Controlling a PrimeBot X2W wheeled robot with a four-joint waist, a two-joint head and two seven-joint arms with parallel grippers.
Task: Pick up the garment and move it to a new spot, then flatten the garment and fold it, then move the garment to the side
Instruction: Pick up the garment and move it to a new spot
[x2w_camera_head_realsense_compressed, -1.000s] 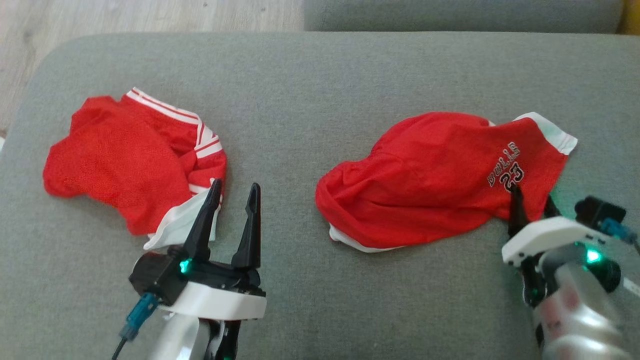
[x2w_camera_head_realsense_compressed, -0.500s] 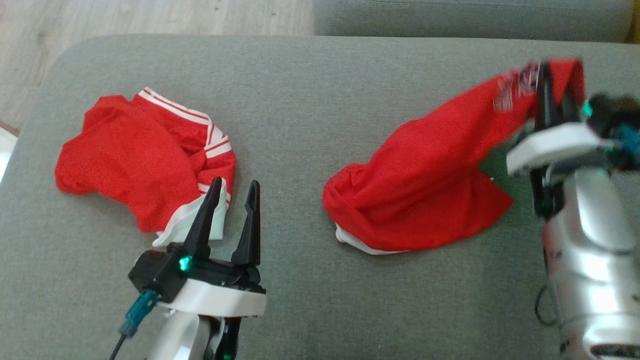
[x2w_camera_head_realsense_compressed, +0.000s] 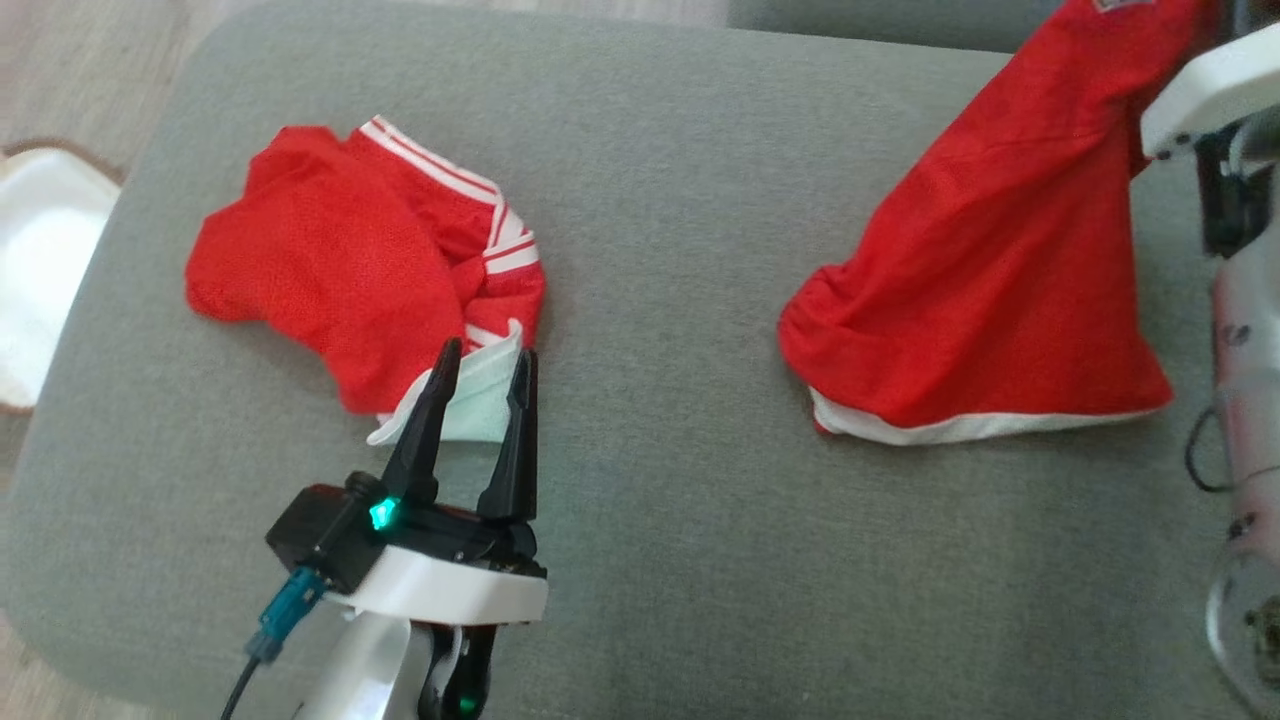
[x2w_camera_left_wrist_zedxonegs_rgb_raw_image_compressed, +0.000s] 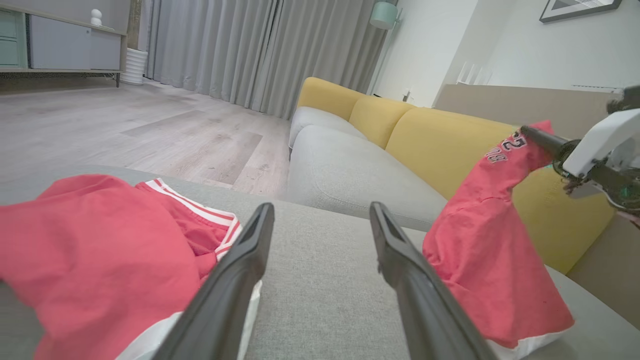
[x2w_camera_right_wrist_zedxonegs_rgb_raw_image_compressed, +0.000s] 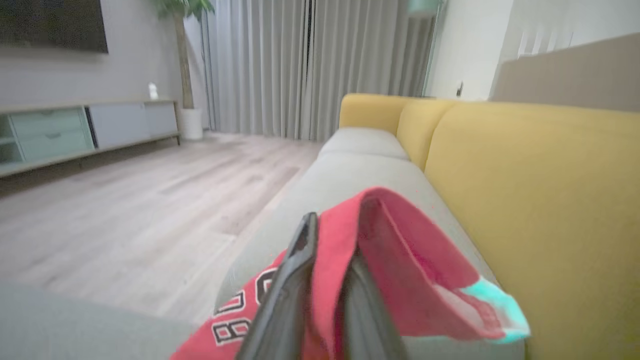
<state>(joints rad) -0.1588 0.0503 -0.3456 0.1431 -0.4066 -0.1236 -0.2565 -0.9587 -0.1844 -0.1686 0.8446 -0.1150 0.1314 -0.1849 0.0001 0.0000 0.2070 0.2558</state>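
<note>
Right hand (x2w_camera_right_wrist_zedxonegs_rgb_raw_image_compressed: 330, 240) pinched the red jersey (x2w_camera_head_realsense_compressed: 1000, 270) upper right; its hem needed lifting clear. Left hand (x2w_camera_head_realsense_compressed: 487, 352) gaped.

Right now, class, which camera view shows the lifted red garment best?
Left wrist view: the lifted garment shows nearly whole, from the right tool to its hem on the cushion. Head view crops its top; right wrist view gives the pinched fold and lettering up close.

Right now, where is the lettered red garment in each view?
Head view: lettered garment upper right, one end lifted.
Left wrist view: garment right of centre, rising to right tool.
Right wrist view: garment bottom centre, between tool fingers.
Shared landmark: grey cushion.
</note>
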